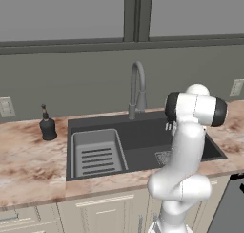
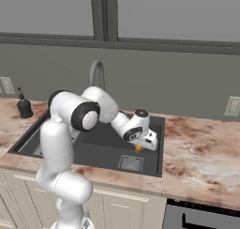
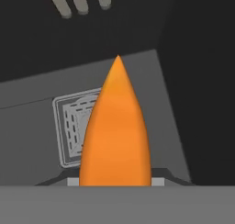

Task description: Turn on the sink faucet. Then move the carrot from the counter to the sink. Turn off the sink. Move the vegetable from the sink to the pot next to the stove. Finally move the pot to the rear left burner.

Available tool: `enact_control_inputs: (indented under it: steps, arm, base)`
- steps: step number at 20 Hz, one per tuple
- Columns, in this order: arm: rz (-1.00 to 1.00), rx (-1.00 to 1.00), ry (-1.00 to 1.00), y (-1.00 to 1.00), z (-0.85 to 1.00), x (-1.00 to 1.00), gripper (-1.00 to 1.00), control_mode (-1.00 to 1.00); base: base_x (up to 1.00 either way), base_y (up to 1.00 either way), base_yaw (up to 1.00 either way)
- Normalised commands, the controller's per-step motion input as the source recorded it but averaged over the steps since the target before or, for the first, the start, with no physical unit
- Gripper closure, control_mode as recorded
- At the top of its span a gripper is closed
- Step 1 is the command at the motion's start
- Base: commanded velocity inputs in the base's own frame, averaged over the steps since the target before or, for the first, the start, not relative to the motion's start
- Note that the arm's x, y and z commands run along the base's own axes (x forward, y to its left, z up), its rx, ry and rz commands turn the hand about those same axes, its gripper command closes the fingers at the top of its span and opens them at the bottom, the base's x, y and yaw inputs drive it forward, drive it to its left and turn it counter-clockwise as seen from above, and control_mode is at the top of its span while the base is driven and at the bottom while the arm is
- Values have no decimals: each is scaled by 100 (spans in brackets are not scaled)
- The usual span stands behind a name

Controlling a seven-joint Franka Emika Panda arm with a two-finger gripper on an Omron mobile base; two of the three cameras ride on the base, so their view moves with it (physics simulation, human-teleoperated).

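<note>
The orange carrot (image 3: 115,131) points tip-first away from the hand, over the dark sink floor (image 3: 32,126) and its square drain (image 3: 71,126). In the right base view my gripper (image 2: 139,149) hangs low inside the sink (image 2: 160,134) at its right side, shut on the carrot (image 2: 138,148), of which a small orange bit shows under the hand. The curved grey faucet (image 1: 137,89) stands behind the basin, left of the hand; I see no water. The fingertips show on both sides of the carrot's base in the hand view. The pot is out of view.
A grey rack insert (image 1: 97,153) fills the sink's left half. A dark soap dispenser (image 1: 47,124) stands on the marbled counter (image 2: 201,148) left of the sink. The stove's dark corner (image 1: 233,203) shows at the lower right. Wall outlets (image 2: 232,106) sit on the backsplash.
</note>
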Motion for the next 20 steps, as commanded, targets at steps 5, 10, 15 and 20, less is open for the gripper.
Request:
enact_control_inputs:
  steps: [5,10,15,20]
  arm:
    - [-5,0,0,-4,97,-25,100,-100]
    - [-6,0,0,-3,96,-30,100,-100]
    - [-6,0,1,-4,92,-33,100,-100]
    - [-6,0,0,-6,79,-41,100,-100]
  base:
    - [0,0,0]
    - [0,0,0]
    - [0,0,0]
    - [0,0,0]
